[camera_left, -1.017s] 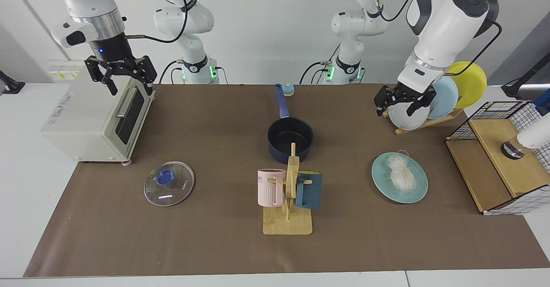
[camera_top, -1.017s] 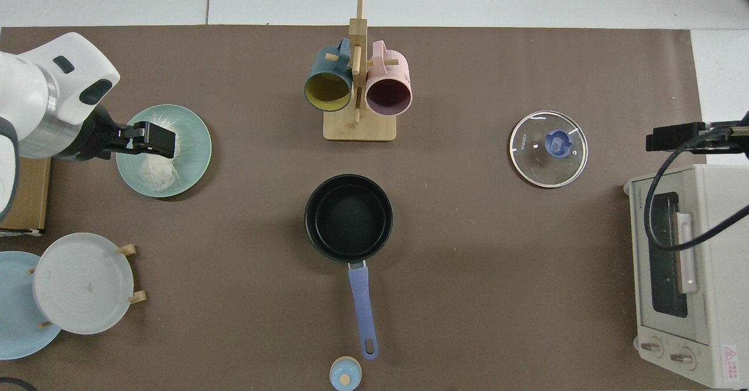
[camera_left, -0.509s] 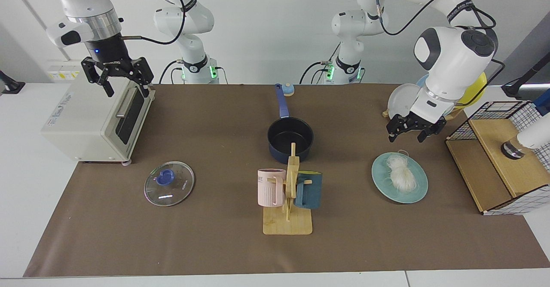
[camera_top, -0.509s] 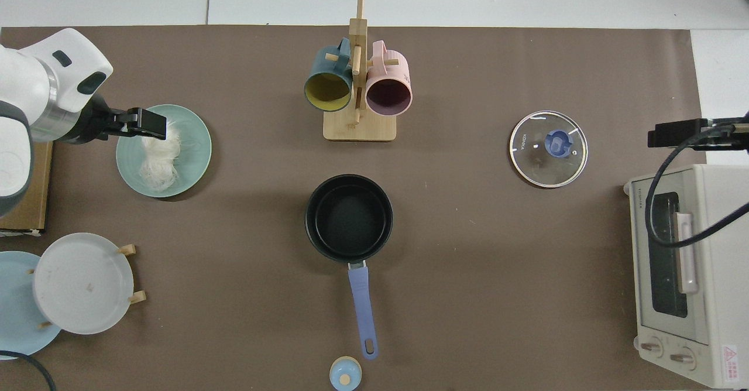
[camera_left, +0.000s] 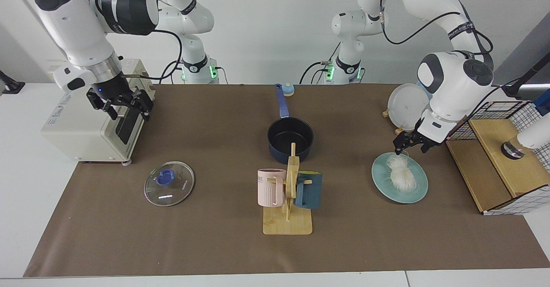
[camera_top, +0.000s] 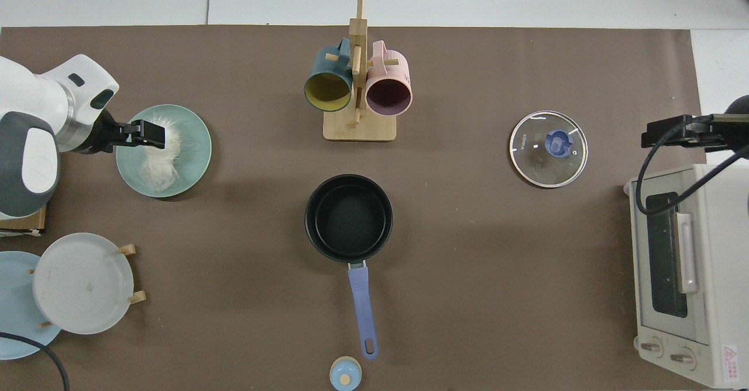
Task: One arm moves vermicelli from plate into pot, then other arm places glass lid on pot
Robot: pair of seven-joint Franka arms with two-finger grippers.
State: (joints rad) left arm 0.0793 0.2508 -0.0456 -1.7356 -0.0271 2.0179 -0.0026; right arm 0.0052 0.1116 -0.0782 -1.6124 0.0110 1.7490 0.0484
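The vermicelli (camera_left: 401, 173) (camera_top: 158, 165) lies as a loose white bundle on the pale teal plate (camera_left: 419, 190) (camera_top: 196, 145). My left gripper (camera_left: 411, 146) (camera_top: 151, 135) hangs open well above the plate, holding nothing. The dark navy pot (camera_left: 279, 151) (camera_top: 349, 218) stands empty mid-table, its blue handle pointing toward the arm bases. The glass lid (camera_left: 169, 183) (camera_top: 549, 149) with its blue knob lies flat on the mat. My right gripper (camera_left: 124, 104) (camera_top: 673, 133) is open and empty in front of the toaster oven, well off the lid.
A wooden mug rack (camera_left: 288, 218) with a pink and a dark teal mug stands just in front of the pot. The toaster oven (camera_left: 86, 123) sits by the right arm. A plate rack (camera_left: 406, 106) and a wire basket box (camera_left: 502, 162) flank the left arm.
My left gripper has come down from higher above the teal plate, still well above it. My right gripper has dropped lower in front of the toaster oven.
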